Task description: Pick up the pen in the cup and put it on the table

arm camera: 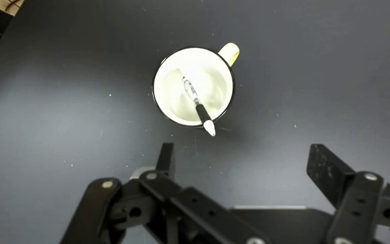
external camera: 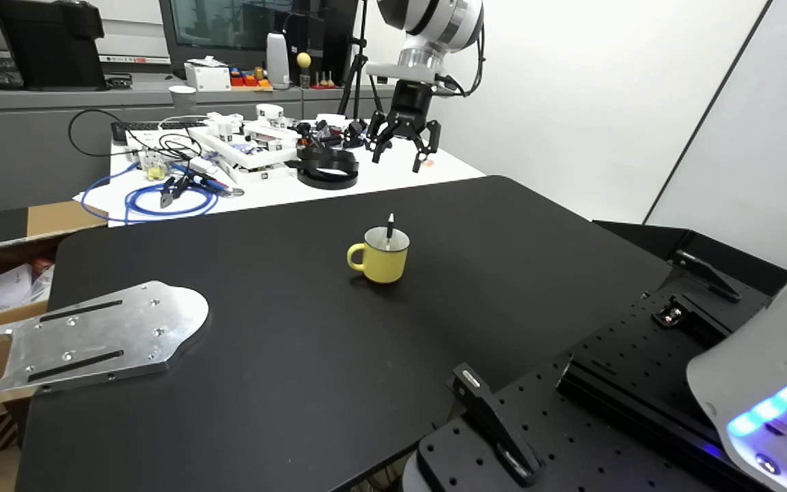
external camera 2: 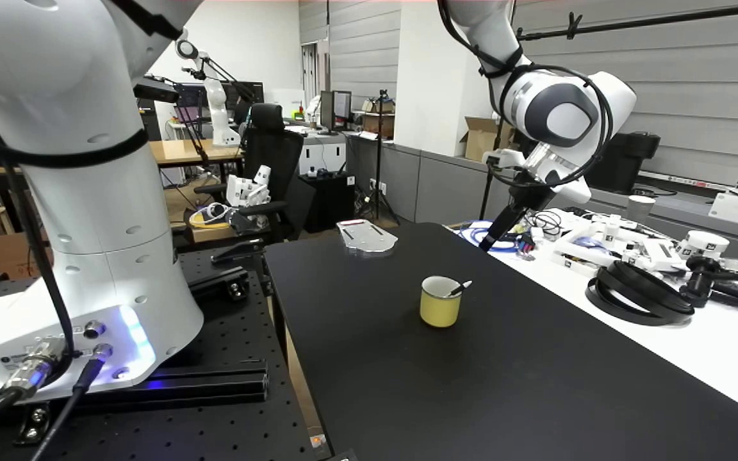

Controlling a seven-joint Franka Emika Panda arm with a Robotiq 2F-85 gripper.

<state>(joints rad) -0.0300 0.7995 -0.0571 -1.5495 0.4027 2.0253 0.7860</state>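
The cup, a small yellow mug (external camera: 385, 265), stands upright on the black table (external camera: 264, 383); it shows in the other views too (external camera 2: 438, 312) (arm camera: 169, 101). The pen (arm camera: 202, 113) has a clear body, a black section and a white end. It stands tilted in the cup, leaning on the rim with the white end sticking out; both exterior views show that end (external camera: 390, 225) (external camera 2: 462, 287). My gripper (arm camera: 242, 149) is open and empty, pointing down, well above the table and apart from cup and pen. It also shows in both exterior views (external camera: 395, 164) (external camera 2: 485, 246).
A flat silver metal plate (external camera: 106, 328) lies at one end of the black table. A white table (external camera: 448, 164) with cables, tools and a black strap roll (external camera: 328, 167) adjoins it. A black clamp handle (external camera: 496, 424) stands near the robot base (external camera 2: 100, 307).
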